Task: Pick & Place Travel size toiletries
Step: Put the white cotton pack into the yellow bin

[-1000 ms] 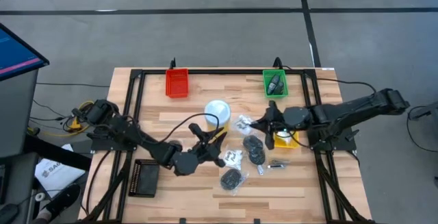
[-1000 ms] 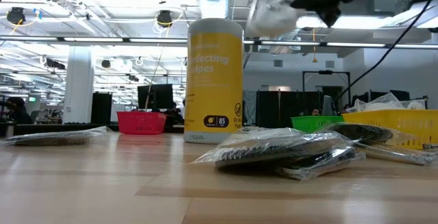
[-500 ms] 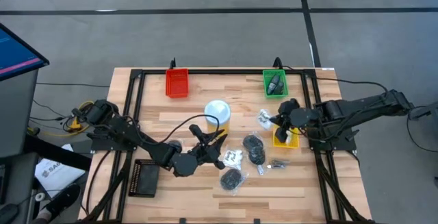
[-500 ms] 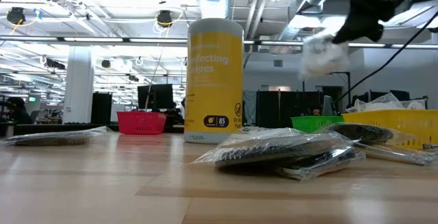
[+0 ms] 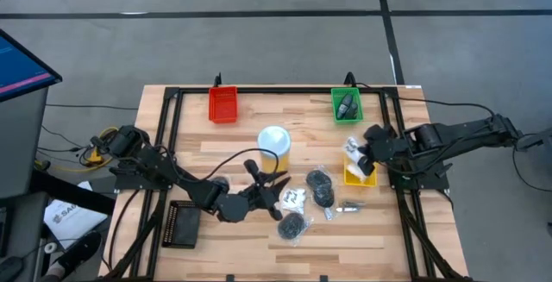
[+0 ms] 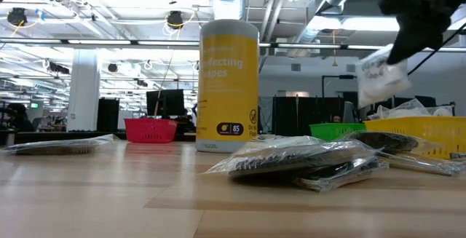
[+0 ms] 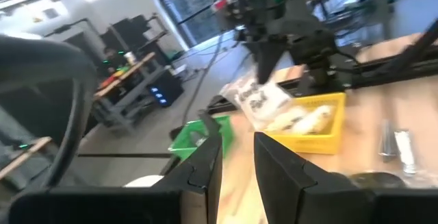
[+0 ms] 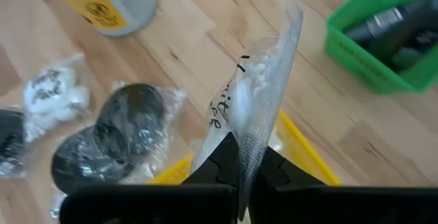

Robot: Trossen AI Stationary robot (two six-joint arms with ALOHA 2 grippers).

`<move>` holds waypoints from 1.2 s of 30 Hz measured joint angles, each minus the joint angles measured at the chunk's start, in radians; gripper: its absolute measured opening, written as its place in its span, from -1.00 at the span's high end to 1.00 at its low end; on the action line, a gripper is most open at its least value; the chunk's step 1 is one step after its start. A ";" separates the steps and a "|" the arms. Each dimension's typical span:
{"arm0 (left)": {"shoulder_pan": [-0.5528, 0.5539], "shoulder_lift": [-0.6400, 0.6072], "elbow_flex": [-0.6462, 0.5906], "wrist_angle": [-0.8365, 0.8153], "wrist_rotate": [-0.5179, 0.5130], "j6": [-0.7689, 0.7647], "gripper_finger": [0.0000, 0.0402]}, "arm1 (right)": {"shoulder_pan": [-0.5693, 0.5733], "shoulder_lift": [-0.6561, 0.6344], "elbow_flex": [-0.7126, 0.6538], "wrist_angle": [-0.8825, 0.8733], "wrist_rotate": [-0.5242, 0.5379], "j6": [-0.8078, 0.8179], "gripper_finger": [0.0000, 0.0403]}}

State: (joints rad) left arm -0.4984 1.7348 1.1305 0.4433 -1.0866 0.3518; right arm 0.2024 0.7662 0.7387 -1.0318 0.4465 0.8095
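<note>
A white sachet [image 8: 254, 97] hangs above the yellow tray [image 5: 360, 175], pinched in the closed right claw [image 8: 241, 157], while the left claw [image 5: 278, 197], its fingers slightly parted and holding nothing, hovers beside bagged dark bundles [image 5: 294, 224] mid-counter [image 5: 233, 144].

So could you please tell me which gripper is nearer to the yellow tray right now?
Right. The right gripper hangs at the yellow tray, its fingers holding a white sachet over it. The left gripper is farther off, near the table's middle among the bagged items.
</note>
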 joint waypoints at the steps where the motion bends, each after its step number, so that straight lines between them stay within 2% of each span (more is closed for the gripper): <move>1: 0.000 0.000 -0.005 -0.002 0.013 -0.007 0.62 | 0.000 -0.003 0.000 -0.017 0.000 0.010 1.00; 16: 0.000 0.000 -0.068 -0.003 0.069 -0.108 0.62 | 0.000 -0.010 0.000 -0.174 -0.001 0.113 1.00; 22: 0.000 0.000 -0.068 -0.002 0.073 -0.132 0.62 | 0.000 -0.013 0.002 -0.178 0.015 0.113 1.00; 29: 0.000 0.000 -0.068 0.000 0.087 -0.133 0.62 | 0.000 -0.037 0.070 -0.234 0.072 0.107 1.00; 36: 0.000 0.000 -0.068 -0.001 0.093 -0.156 0.62 | 0.013 -0.018 0.072 -0.283 0.048 0.123 1.00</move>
State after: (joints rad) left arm -0.4980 1.7348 1.0626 0.4419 -0.9939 0.1963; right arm 0.2150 0.7480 0.8104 -1.3150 0.4950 0.9325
